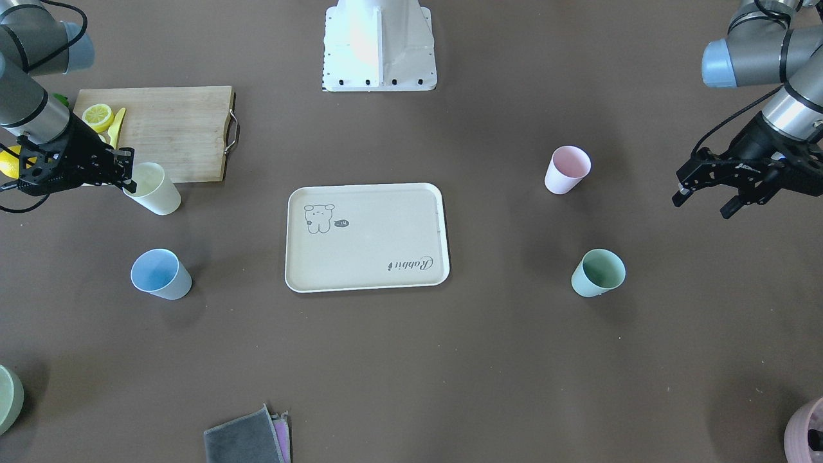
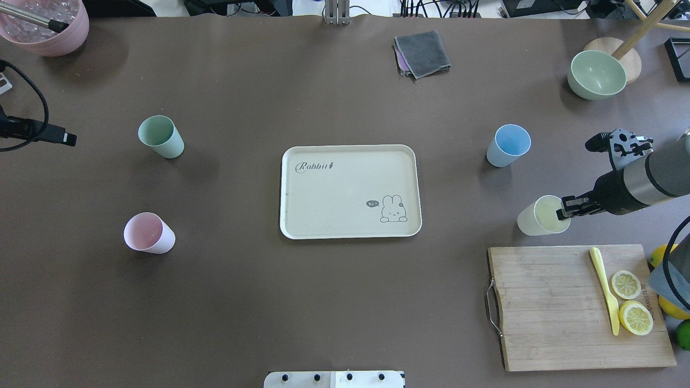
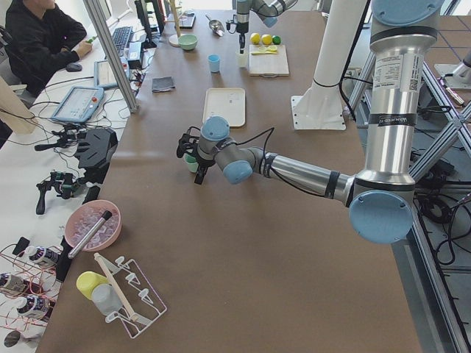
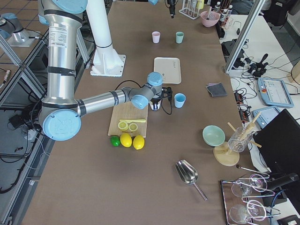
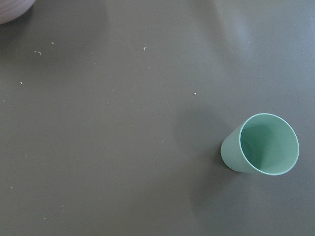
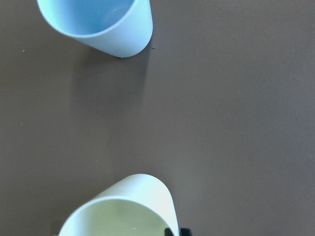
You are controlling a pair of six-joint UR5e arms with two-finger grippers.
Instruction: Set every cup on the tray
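The cream tray (image 1: 366, 283) (image 2: 350, 230) lies at the table's middle and holds nothing. Four cups stand upright on the table around it. The pale yellow cup (image 1: 157, 196) (image 2: 536, 221) is next to the cutting board. The light blue cup (image 1: 161, 275) (image 2: 506, 146) is beyond it. The pink cup (image 1: 566, 170) (image 2: 148, 233) and the mint green cup (image 1: 598, 273) (image 5: 261, 145) are on the other side. My right gripper (image 1: 128, 172) is closing, its fingers at the yellow cup's rim. One fingertip (image 6: 176, 231) shows beside the cup's wall. My left gripper (image 1: 701, 204) is open and empty, above the table to the outside of the pink cup.
A wooden cutting board (image 2: 550, 307) with lemon slices and a yellow knife lies beside the yellow cup. A green bowl (image 2: 597, 74), a mauve pot (image 2: 46, 24) and a grey cloth (image 2: 422, 53) are at the far edge. The robot base (image 1: 379, 45) stands behind the tray.
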